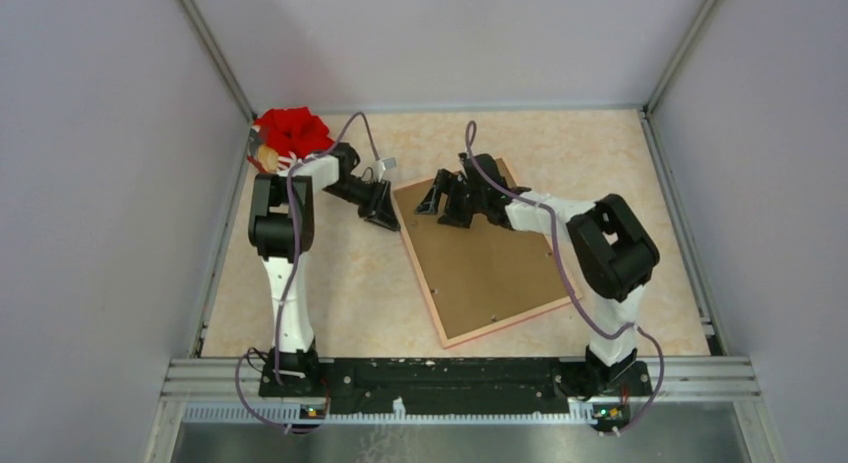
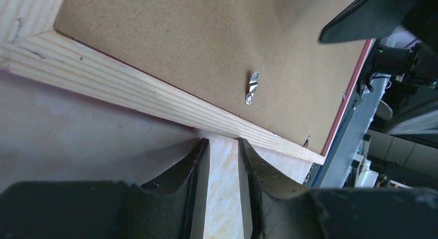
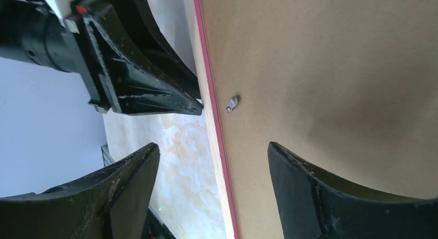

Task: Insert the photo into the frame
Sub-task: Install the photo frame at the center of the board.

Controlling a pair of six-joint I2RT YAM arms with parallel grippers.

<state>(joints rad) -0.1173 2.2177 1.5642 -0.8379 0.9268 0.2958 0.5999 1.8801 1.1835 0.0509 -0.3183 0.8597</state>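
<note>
The frame lies face down on the table, its pale wood back and pink edge showing. The brown backing board sits inside it, with small metal turn clips on it. The photo is hidden. My left gripper is low at the frame's left rail near the far corner. Its jaws are a narrow gap apart and empty, with the tips just short of the rail. My right gripper is wide open just inside the same rail, both fingers above the board.
A red object lies in the far left corner behind the left arm. Grey walls with metal posts close the table on three sides. The left gripper's fingers point at the rail close to the right gripper.
</note>
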